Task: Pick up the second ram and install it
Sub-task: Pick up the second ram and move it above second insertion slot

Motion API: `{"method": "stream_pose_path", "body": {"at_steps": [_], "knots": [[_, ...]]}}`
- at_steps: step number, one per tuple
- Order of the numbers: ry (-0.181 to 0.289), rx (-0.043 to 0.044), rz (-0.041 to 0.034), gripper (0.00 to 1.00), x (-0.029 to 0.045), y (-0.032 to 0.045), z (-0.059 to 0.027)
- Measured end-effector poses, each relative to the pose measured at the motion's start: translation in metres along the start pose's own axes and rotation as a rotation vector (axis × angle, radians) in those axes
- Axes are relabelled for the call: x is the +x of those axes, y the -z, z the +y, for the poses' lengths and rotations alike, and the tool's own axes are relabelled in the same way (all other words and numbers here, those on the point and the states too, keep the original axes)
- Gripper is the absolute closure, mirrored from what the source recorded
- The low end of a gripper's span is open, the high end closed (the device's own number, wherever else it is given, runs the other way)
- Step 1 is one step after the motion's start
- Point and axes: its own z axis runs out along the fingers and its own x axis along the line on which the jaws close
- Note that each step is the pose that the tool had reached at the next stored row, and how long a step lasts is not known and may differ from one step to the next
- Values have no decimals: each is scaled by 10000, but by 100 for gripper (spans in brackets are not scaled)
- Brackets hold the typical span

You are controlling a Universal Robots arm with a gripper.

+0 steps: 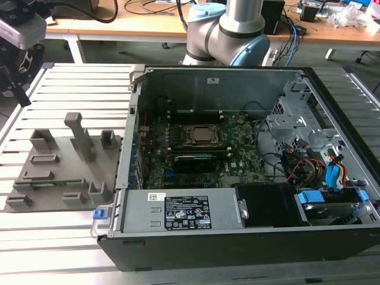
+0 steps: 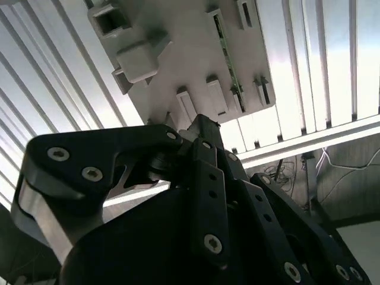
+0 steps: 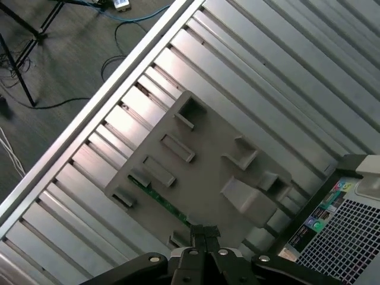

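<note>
Nearest, the gripper (image 3: 205,233) hangs above the holder with its 2 black fingers pressed together on nothing. Just beyond them, the second ram (image 3: 159,200) lies in a slot of the grey fixture (image 3: 208,160), showing as a thin, flat green strip.

We judge the risk is here. Closed fingers would land on that narrow edge instead of straddling it. An off-centre pinch could tilt the stick and jam it against the slot's blocky matte walls. The ribbed metal table (image 3: 285,71) looks slick, so the fixture might slide.

Farthest, in the exterior view, the open steel case (image 1: 214,77) stands at 3 o'clock of the fixture. Loose cables (image 1: 297,163) beside its green motherboard (image 1: 237,148) could snag.
</note>
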Motion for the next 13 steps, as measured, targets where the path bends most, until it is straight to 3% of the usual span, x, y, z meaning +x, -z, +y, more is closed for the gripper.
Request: {"method": "stream_pose_path", "body": {"at_steps": [6,13], "knots": [[847,-10,10,89,0,0,0],[2351,-28,29,89,0,0,0]]}}
